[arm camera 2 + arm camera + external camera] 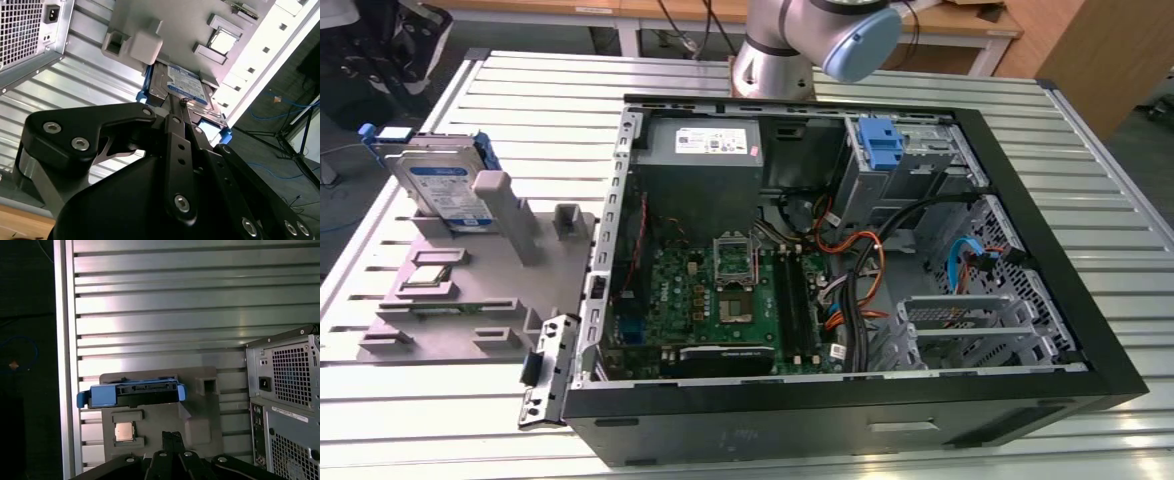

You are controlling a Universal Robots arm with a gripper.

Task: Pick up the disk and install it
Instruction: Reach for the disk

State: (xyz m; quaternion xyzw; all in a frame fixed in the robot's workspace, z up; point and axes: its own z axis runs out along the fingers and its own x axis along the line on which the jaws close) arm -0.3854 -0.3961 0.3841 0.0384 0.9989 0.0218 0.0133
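Disk (pixel 447 190) stands upright in grey holder (pixel 480 290), closed fingers (pixel 172 437) well above.

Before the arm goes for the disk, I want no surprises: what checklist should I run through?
1. Disk standing on the grey fixture: ok.
2. Gripper empty and apart from the disk: ok.
3. Jaws open for a grasp: not ok, they look shut.
4. Computer case lying open: ok.
5. Cables inside the case out of the way: cannot tell.
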